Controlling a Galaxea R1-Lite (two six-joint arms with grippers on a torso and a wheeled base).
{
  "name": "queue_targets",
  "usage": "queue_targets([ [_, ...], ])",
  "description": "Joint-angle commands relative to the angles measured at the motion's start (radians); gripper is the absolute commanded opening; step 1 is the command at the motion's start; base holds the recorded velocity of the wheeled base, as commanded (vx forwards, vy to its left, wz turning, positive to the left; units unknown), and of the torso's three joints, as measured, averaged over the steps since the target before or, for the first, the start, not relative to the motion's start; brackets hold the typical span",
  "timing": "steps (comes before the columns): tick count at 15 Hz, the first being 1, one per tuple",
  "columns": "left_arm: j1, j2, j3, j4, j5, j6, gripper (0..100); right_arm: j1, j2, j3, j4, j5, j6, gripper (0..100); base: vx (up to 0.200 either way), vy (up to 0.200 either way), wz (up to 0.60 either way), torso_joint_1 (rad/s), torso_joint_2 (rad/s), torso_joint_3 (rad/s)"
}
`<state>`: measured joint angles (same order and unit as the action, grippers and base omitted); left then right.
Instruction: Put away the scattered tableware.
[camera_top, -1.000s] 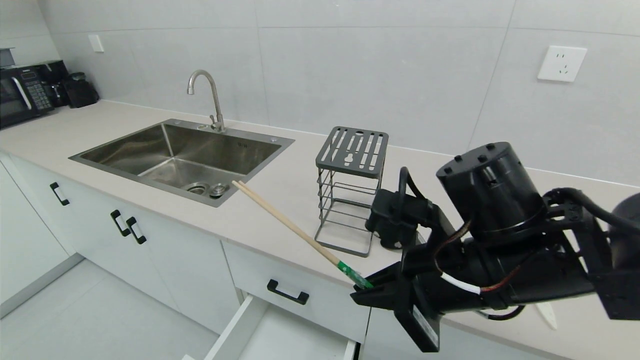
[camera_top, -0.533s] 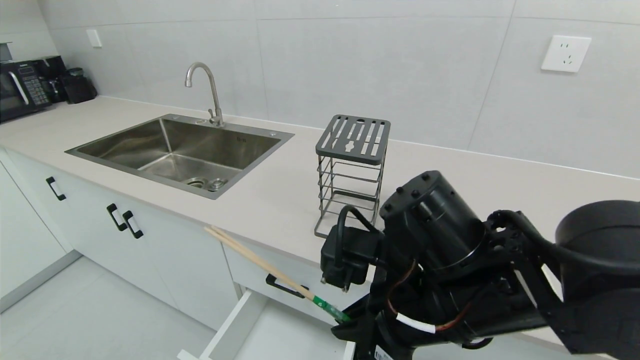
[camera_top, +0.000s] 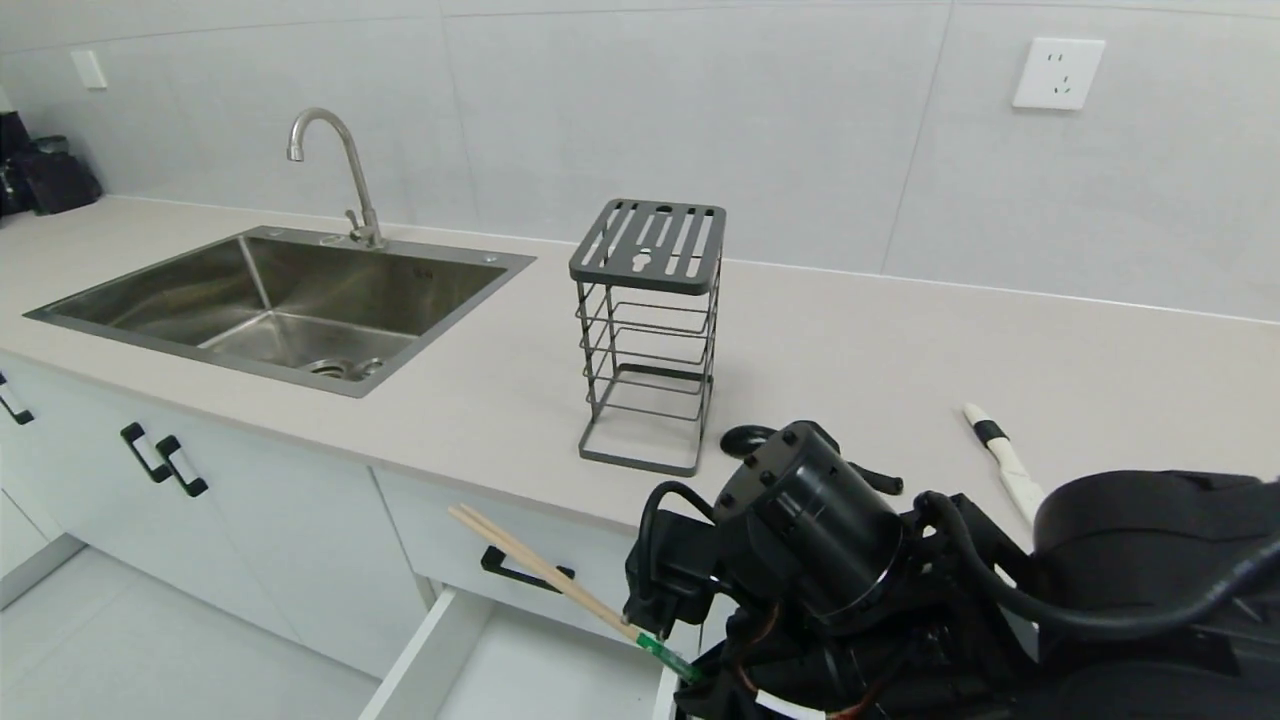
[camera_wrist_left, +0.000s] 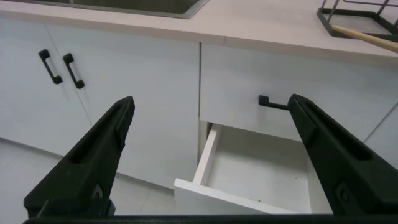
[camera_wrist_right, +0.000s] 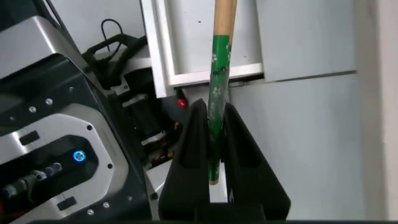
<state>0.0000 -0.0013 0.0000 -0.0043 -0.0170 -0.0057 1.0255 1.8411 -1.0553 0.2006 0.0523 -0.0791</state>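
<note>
**Item:** chopsticks (camera_top: 560, 585), wooden pair, green-patterned butt.
**Location:** aloft off the surface (camera_top: 850, 350) edge, over the open drawer (camera_top: 410, 660).
**Hold:** our right claw (camera_wrist_right: 214, 118) is clenched on the green butt. Our left claw (camera_wrist_left: 211, 102) is released, carrying nothing.
**Handling, we judge:** light, stiff, slim, apt to pivot or slide. Take both together near the butt.
**Long axis:** slants up from the claw, tips toward our left, sink (camera_top: 400, 290) side.

Right gripper (camera_wrist_right: 215, 115) lowers its load
Clamped on the pair of wooden chopsticks with green-patterned ends (camera_top: 545, 575), it descends from above the front edge of the pale stone bench (camera_top: 500, 400) to just over the open white drawer (camera_top: 425, 650) below it.
</note>
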Motion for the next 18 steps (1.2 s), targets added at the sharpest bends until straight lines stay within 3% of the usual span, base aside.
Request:
queue_targets([
  [1, 0.000, 0.001, 0.000, 0.001, -0.001, 0.000, 100, 0.002, 0.023, -0.028, 0.008, 0.000, 0.021, 0, 0.000, 0.000, -0.60, -0.144, 0.27, 0.149],
  [7, 0.000, 0.001, 0.000, 0.001, 0.000, 0.000, 100, 0.019, 0.145, -0.238, 0.051, 0.007, -0.019, 0, 0.000, 0.000, 0.00, -0.105, 0.21, 0.101],
  [10, 0.000, 0.001, 0.000, 0.001, 0.000, 0.000, 100, 0.024, 0.168, -0.311, 0.115, 0.011, -0.099, 0, 0.000, 0.000, 0.20, -0.121, 0.25, 0.129],
  [18, 0.000, 0.001, 0.000, 0.001, 0.000, 0.000, 100, 0.044, 0.270, -0.477, 0.169, 0.047, -0.111, 0, 0.000, 0.000, 0.00, -0.093, 0.18, 0.089],
])
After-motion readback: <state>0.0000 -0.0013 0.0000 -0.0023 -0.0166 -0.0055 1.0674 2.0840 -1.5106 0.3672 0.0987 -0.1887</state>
